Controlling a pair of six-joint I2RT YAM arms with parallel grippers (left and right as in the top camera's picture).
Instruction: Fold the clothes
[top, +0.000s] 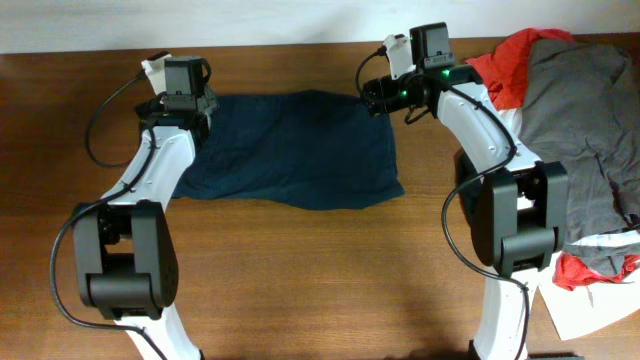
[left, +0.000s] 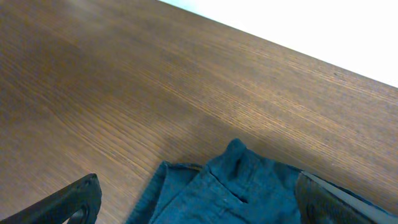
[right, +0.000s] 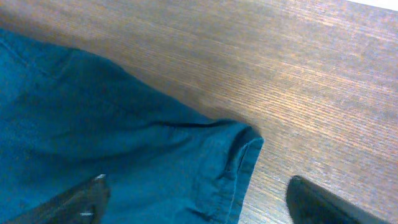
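Navy shorts (top: 295, 150), flat on table (top: 300, 290).
I see left gripper (left: 196, 196) and right gripper (right: 198, 193) each spread wide over a far corner, holding nothing.

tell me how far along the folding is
Done: the navy garment is spread flat on the table. In hand: the left gripper and right gripper sit over its two far corners, jaws open, nothing gripped. Left: no fold made yet, and the pile of grey and red clothes at the right looks untouched.
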